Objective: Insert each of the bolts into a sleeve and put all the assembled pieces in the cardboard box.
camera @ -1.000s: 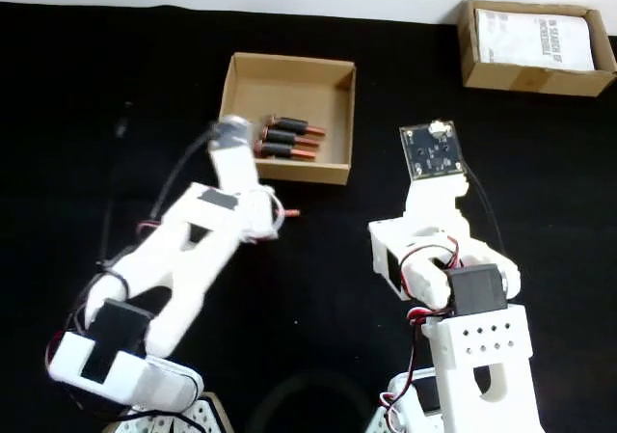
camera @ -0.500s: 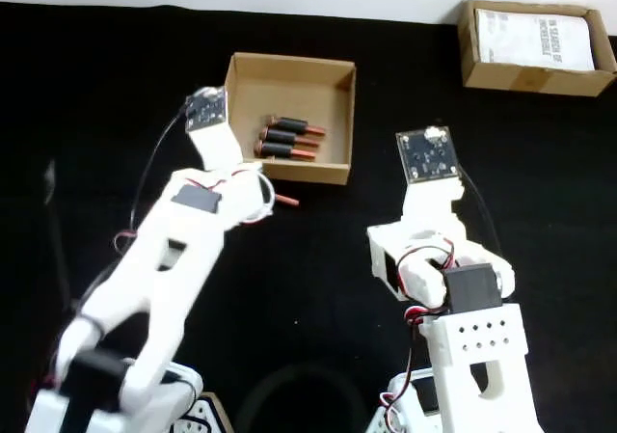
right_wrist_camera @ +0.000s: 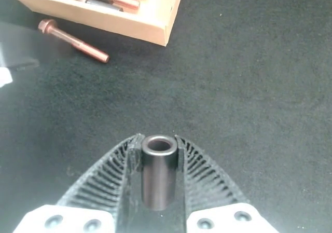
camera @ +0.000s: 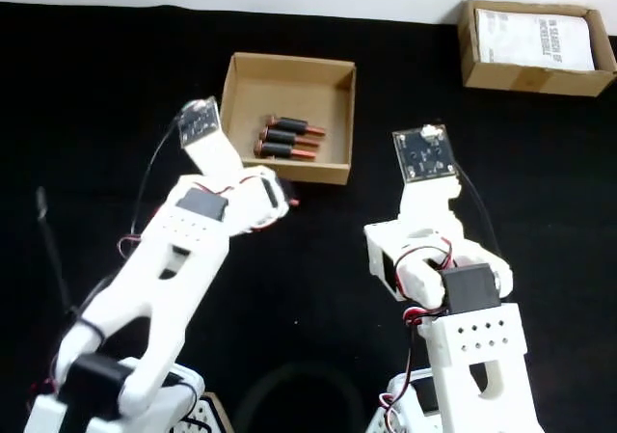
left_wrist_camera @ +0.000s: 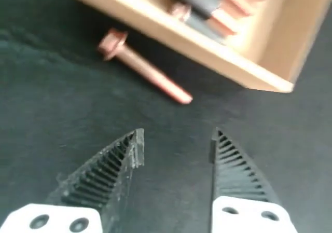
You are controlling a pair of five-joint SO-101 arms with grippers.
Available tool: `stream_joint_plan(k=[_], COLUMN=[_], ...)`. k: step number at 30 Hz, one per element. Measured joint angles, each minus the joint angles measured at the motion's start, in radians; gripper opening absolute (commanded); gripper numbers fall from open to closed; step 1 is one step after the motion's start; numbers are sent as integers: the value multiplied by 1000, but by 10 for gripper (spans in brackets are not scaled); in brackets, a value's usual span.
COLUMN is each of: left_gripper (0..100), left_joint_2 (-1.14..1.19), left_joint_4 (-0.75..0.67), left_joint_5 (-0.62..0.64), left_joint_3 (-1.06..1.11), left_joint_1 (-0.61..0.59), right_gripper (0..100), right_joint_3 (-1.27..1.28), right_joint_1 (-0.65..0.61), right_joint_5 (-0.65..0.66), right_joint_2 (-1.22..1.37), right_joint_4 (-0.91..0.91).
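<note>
My left arm has stretched forward and up toward the cardboard box (camera: 307, 171). Its end effector (left_wrist_camera: 176, 139) now hangs released above the black surface (left_wrist_camera: 62, 139), short of the loose copper bolt (left_wrist_camera: 145, 72). The bolt lies flat just beside the box's front wall, apart from it, and slanted against the gap between my fingers.

My right end effector (right_wrist_camera: 157, 138) is clenched on a dark sleeve (right_wrist_camera: 158, 176), bore upward, well back from the box. Three assembled pieces (camera: 289, 139) already lie inside.

To pick the bolt up well, I judge I should advance until the shank sits between the fingers and twist the wrist to cross it squarely. I should close near the head so the free end sticks out for the sleeve. The box wall is near, so the farther finger needs watching.
</note>
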Motion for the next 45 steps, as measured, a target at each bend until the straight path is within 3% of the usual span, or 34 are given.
stream_joint_plan(k=[11,20,31,33,37,45], left_gripper=[252,252,248,199,0,9], left_joint_2=[233,408,605,628,663,669], left_joint_4=[3,3,149,167,175,198], left_joint_5=[46,46,46,46,46,11], left_joint_3=[-137,-265,-454,-485,-529,-557], left_joint_1=[-3,-100,-118,-118,-135,-141], right_gripper=[6,6,6,6,6,6], right_joint_3=[0,0,0,0,0,0], right_joint_1=[-2,-2,-2,-3,-3,-3], right_joint_5=[0,0,0,0,0,0], right_joint_2=[0,0,0,0,0,0], right_joint_4=[0,0,0,0,0,0])
